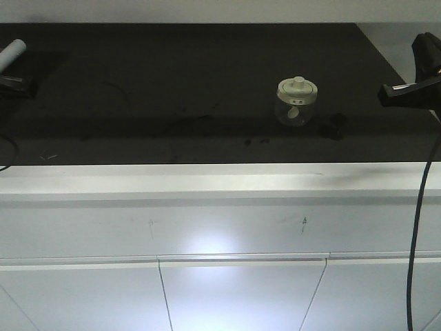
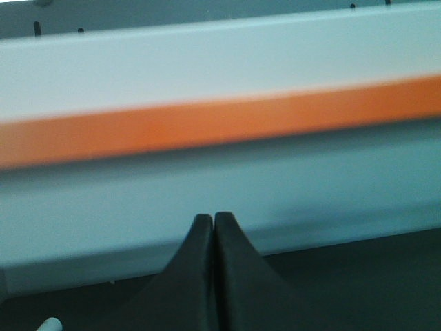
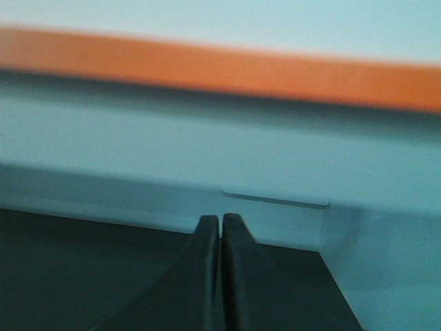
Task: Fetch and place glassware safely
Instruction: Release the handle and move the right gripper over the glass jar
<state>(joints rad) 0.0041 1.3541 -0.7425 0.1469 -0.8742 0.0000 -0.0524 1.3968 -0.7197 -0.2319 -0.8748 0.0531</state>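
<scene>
White cabinet front [image 1: 207,227], jar [image 1: 297,101] on black mat [image 1: 172,76], tube [image 1: 12,52] far L; L tool [image 2: 212,219], R tool [image 3: 220,221] tips together.

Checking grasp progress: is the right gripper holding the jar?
No, the jar stands alone on the black counter, and the right gripper is shut and empty.

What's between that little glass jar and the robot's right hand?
Mostly bare black tabletop, front view. One small dark blob, too dim to identify, lies beside the clear glass jar with cream lid, toward the right hand.
</scene>
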